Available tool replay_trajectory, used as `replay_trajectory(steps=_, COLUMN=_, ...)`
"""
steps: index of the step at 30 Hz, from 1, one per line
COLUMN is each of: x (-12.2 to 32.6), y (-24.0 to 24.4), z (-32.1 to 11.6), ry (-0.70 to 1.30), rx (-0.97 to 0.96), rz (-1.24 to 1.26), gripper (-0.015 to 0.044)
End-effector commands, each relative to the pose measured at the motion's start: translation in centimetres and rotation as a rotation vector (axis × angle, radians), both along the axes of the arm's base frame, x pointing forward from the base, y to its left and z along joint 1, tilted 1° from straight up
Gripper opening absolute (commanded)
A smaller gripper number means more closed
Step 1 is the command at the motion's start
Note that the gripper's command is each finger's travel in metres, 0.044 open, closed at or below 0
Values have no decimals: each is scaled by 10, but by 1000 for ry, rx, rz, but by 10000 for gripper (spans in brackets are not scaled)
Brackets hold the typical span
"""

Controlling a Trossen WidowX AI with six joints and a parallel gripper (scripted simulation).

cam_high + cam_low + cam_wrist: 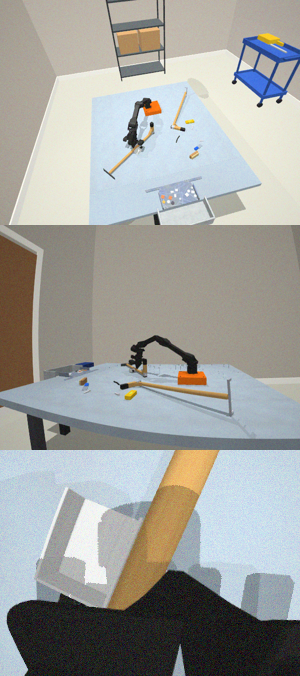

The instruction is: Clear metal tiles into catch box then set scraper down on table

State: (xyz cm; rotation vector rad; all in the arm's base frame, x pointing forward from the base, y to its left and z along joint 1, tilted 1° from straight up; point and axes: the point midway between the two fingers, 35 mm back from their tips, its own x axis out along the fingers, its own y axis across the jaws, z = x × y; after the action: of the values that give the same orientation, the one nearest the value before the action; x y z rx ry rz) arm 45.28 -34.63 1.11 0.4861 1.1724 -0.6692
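Note:
A long wooden-handled tool with a dark crosswise blade [121, 161] [189, 472] lies on the left of the table, its black grip end near the middle. My gripper [136, 146] [138, 366] is shut and empty, pointing down close by the handle; whether it touches is unclear. A second wooden-handled tool [180, 109] [184, 391] with a thin grey blade lies right of the arm. The steel plate [184, 186] at the front edge bears several small white, orange, yellow and dark tiles. The grey catch box [184, 215] [50, 374] hangs beyond it.
A white open bracket [75, 552] sits beside the handle. Loose items lie right: a wood block [193, 155] [83, 381], a blue-and-grey item [196, 148], a yellow block [189, 121] [130, 395] and a dark curved strip [178, 139]. A grey rail [154, 189] edges the plate.

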Motion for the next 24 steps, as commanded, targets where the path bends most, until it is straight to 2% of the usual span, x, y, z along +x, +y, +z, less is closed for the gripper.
replay_trajectory(steps=1, x=8, y=7, z=-5, ry=-5, rx=7, rz=7, gripper=0)
replay_trajectory(steps=17, x=19, y=13, z=-4, ry=-17, rx=1, rz=7, gripper=0)
replay_trajectory(steps=24, x=13, y=8, z=22, ry=-31, rx=-19, rz=1, gripper=0)
